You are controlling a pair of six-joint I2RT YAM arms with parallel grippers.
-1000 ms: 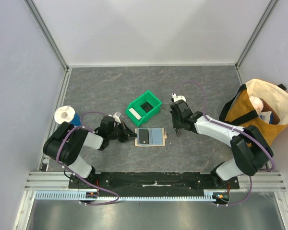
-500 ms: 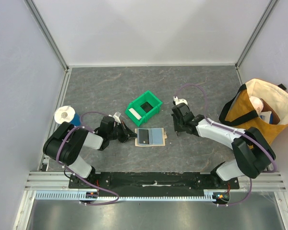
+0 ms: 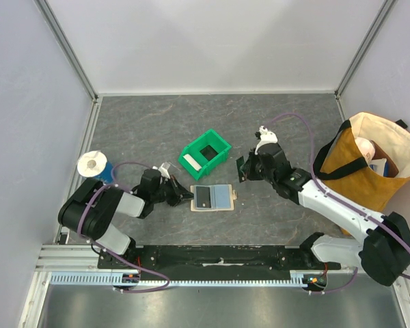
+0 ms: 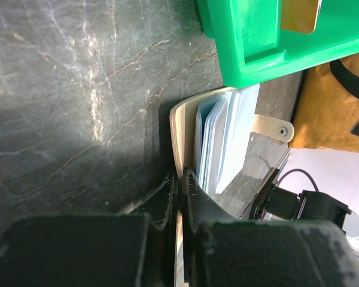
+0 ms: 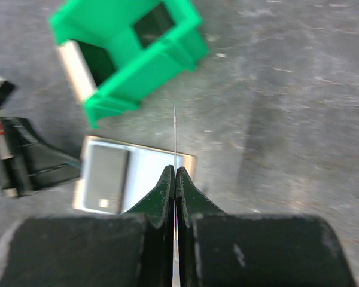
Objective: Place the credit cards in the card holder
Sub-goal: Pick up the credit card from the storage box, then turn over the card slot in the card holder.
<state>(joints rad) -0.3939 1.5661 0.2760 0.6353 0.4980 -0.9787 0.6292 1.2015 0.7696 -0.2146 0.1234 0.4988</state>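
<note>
Now | left tool (image 4: pixel 179 182) pinching card holder (image 4: pixel 177 134) edge | right tool (image 5: pixel 175 174) clamping credit card (image 5: pixel 175 140) edge-on

I'm seeing glossy green plastic bin (image 3: pixel 224 149), matt tan leather-look card holder (image 4: pixel 175 134), marbled grey counter (image 3: pixel 157 130) showing sheen, cloth bag (image 3: pixel 393 143).

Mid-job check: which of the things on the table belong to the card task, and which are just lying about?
Job: tan leather-like folding card holder, pinched by left gripper; light blue plastic sleeves and dark card in it; thin card clamped edge-on in right gripper; whitish card in green plastic bin.
Lying about: mustard canvas tote bag; white roll on blue base.
</note>
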